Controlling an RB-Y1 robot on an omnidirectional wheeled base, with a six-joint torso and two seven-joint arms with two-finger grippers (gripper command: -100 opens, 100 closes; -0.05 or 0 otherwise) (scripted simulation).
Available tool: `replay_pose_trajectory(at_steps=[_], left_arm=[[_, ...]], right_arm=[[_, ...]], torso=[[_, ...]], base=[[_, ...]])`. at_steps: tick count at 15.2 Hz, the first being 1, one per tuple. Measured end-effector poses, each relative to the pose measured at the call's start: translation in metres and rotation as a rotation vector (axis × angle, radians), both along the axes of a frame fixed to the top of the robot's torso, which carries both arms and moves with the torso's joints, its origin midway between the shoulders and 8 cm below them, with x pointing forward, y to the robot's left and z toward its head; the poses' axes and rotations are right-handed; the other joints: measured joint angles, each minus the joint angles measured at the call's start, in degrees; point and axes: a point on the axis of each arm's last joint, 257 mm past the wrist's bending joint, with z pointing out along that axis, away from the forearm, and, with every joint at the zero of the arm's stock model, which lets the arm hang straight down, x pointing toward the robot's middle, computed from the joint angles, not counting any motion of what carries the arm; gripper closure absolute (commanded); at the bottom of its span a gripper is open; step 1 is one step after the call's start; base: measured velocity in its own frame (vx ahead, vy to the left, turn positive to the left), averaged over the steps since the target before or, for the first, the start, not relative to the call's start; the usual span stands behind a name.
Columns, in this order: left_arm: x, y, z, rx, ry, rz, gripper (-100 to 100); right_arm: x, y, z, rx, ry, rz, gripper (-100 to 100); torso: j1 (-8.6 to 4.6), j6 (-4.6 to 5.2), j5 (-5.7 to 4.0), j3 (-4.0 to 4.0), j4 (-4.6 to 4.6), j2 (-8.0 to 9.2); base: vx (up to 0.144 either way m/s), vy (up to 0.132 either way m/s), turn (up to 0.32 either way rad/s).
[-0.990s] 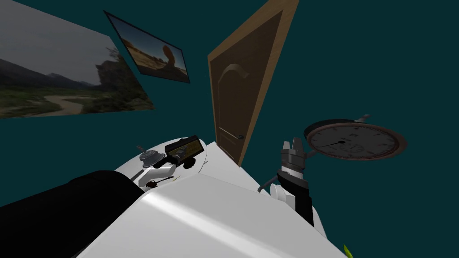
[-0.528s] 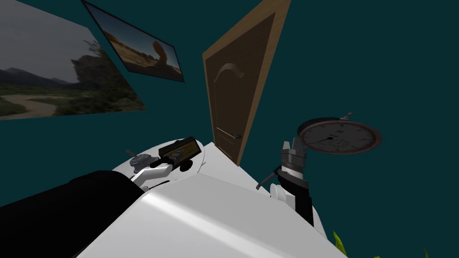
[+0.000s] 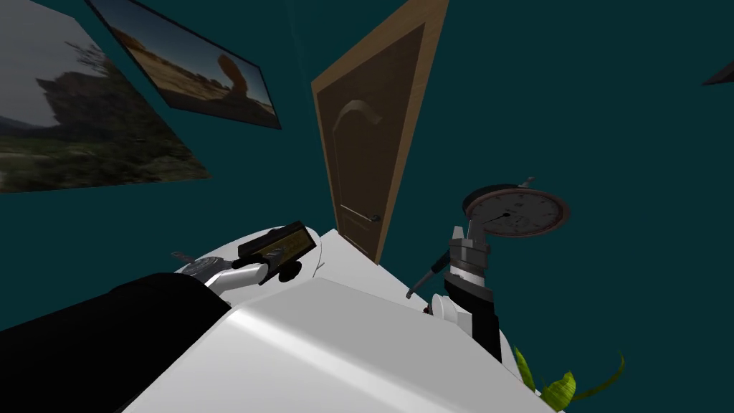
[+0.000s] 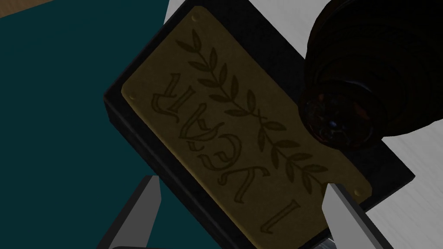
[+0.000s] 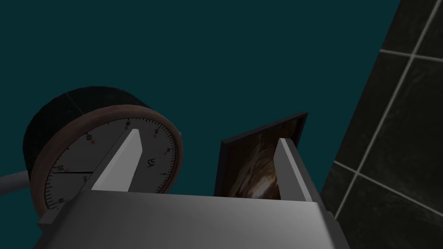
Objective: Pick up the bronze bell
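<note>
A dark brown, ribbed, rounded thing with a shiny knob, the bell (image 4: 359,78), sits on the white table (image 4: 415,147), right beside a black block with a gold engraved plaque (image 4: 242,142). My left gripper (image 4: 244,207) is open just short of them. The plaque lies between the lines of its fingers and the bell is off past one fingertip (image 4: 337,203). In the head view the plaque (image 3: 276,246) and the dark bell (image 3: 290,272) lie at the end of my left forearm. My right gripper (image 3: 469,234) is raised at my right, open and empty (image 5: 207,166).
The round white table (image 3: 344,259) stands against a teal wall next to a brown door (image 3: 365,158). A grey metal object (image 3: 192,266) lies on it further left. A round dial clock (image 3: 515,213) hangs near my right gripper. Green leaves (image 3: 559,387) show low right.
My view has swung right: the door, clock and wall pictures slid left and green leaves came in at the bottom right. The left hand stayed at the plaque; the right arm held still.
</note>
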Motion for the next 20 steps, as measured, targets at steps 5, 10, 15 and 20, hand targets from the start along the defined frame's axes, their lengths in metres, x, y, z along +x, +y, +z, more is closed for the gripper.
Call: replay_pose_trajectory(at_steps=[5, 10, 15, 20], left_arm=[[-0.032, 0.010, -0.019, -0.051, 0.091, 0.050, -100], [-0.061, 0.016, -0.031, -0.103, 0.170, 0.092, -100], [-0.091, 0.020, -0.043, -0.161, 0.242, 0.136, -100], [-0.124, 0.018, -0.054, -0.237, 0.321, 0.185, -100]], right_arm=[[0.000, 0.000, 0.000, 0.000, 0.000, 0.000, 0], [0.000, 0.000, 0.000, 0.000, 0.000, 0.000, 0], [0.000, 0.000, 0.000, 0.000, 0.000, 0.000, 0], [0.000, 0.000, 0.000, 0.000, 0.000, 0.000, 0]], torso=[[-0.01, 0.00, 0.00, 0.01, 0.00, 0.02], [-0.02, -0.02, 0.00, 0.01, 0.00, 0.01], [-0.01, -0.01, 0.00, 0.00, 0.00, 0.00], [-0.01, -0.01, 0.00, -0.01, 0.00, -0.02]], base=[[0.008, 0.004, -0.134], [0.008, 0.002, -0.103], [0.010, 0.005, -0.129], [0.014, 0.006, -0.128]])
